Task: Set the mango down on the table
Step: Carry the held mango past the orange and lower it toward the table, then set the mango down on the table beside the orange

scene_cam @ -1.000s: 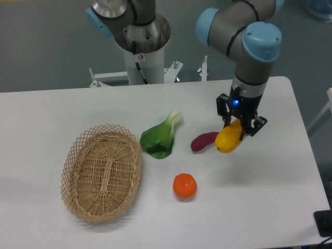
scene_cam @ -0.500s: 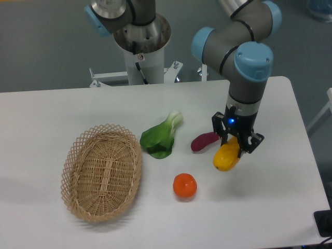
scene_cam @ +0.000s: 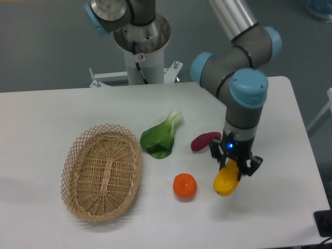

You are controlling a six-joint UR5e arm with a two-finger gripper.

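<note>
The yellow mango [scene_cam: 226, 181] is held in my gripper [scene_cam: 234, 167], whose fingers are shut on its upper end. The fruit hangs tilted, low over the white table [scene_cam: 275, 207], right of the round orange fruit [scene_cam: 184, 185]. The mango does not touch the tabletop. The arm comes down from the upper right and hides the top of the mango.
A dark purple-red vegetable [scene_cam: 204, 141] lies just up-left of the gripper. A green leafy vegetable [scene_cam: 160, 136] lies at the middle. An oval wicker basket [scene_cam: 101, 171] stands at the left. The robot base [scene_cam: 140, 41] is at the back.
The gripper has moved toward the front of the table and lower with the mango in it, from beside the purple vegetable to beside the orange fruit.
</note>
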